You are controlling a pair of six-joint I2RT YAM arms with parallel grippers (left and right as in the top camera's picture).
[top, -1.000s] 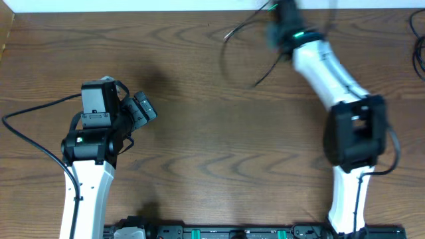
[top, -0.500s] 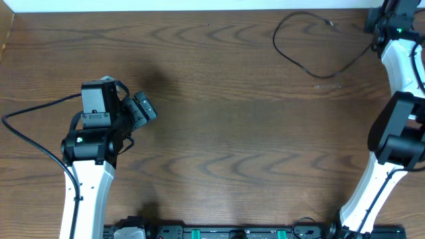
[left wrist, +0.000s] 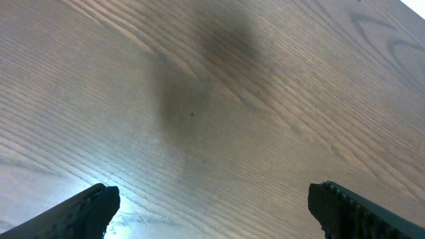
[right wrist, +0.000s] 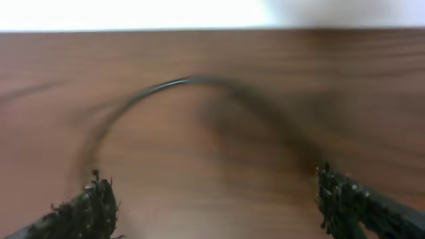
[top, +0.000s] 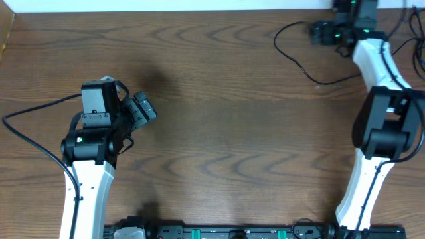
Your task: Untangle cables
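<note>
One thin black cable (top: 295, 63) lies in an open loop on the wooden table at the far right, curving from near the far edge toward the right arm. My right gripper (top: 313, 30) hovers over the loop's top end, pointing left, and it is open. In the right wrist view the cable (right wrist: 179, 82) shows as a blurred arc ahead of the open right gripper (right wrist: 216, 202), with nothing between the fingers. My left gripper (top: 147, 108) stands open at the left, far from the cable. The left gripper (left wrist: 212, 209) has only bare wood below it.
The left arm's thick black wire (top: 26, 133) trails across the table's left side. More dark wires (top: 415, 30) hang at the far right edge. A white wall (top: 166, 5) borders the table's far edge. A hardware rail (top: 232, 233) runs along the front edge.
The right gripper has opened and let go of the cable, which now lies on the table. The right arm swung to the far right, then back left. The left arm has not moved.
</note>
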